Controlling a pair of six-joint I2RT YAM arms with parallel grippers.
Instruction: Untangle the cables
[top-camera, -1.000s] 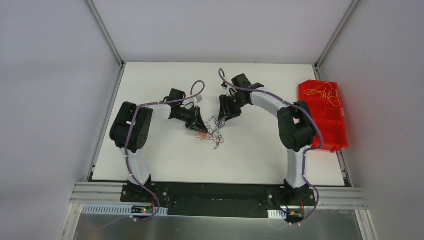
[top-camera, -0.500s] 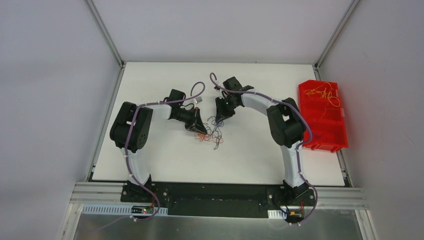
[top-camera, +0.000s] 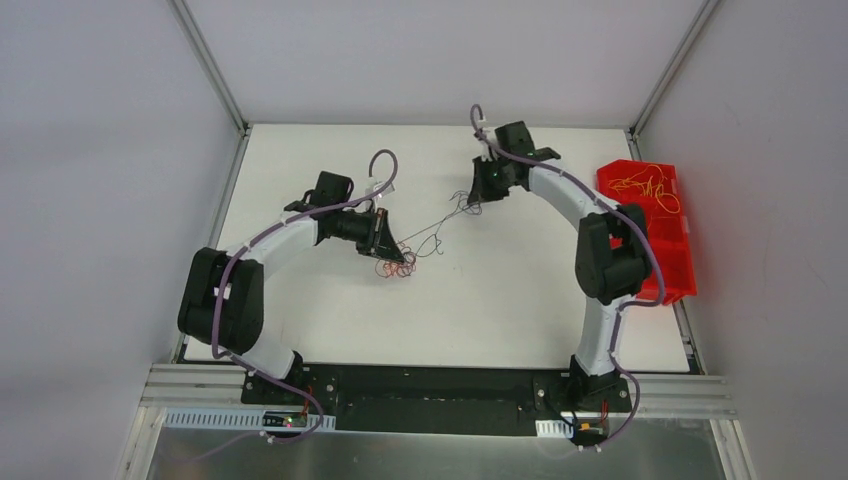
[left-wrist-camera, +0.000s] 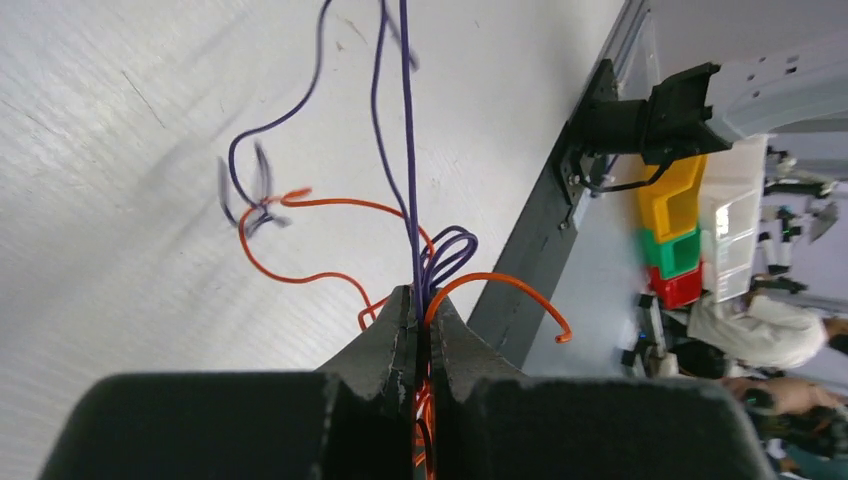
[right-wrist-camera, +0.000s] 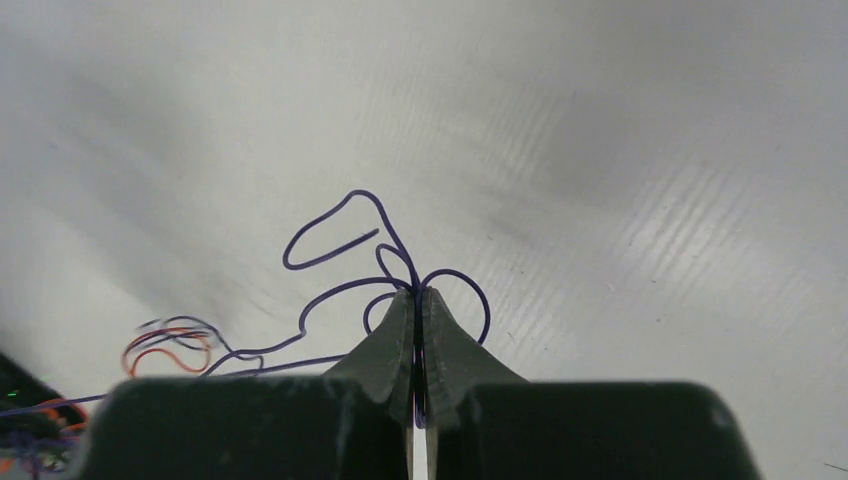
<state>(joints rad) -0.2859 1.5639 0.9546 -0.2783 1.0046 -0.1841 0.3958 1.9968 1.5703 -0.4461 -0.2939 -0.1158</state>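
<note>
White table (top-camera: 520, 300) w/ cables (top-camera: 404, 268) mid-surface: left gripper (top-camera: 397, 252) pinches the orange/purple bunch, right gripper (top-camera: 478, 197) clamps a purple cable (top-camera: 440, 225) near mid-table, stretched btwn them, prob. to pull it free.

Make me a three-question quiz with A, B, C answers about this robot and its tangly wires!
1. Where on the white table is the red plastic bin?
A) left side B) middle C) right side
2. What colour is the thin wire pinched by the right gripper?
A) green B) purple C) white
3. How are the fingers of the left gripper?
A) wide open B) shut on thin purple and orange wires C) holding a cup

Answers:
1 C: the top view shows it beside the right arm.
2 B: the right wrist view shows purple loops at the fingertips.
3 B: the left wrist view shows the fingers closed with wires between them.
</note>
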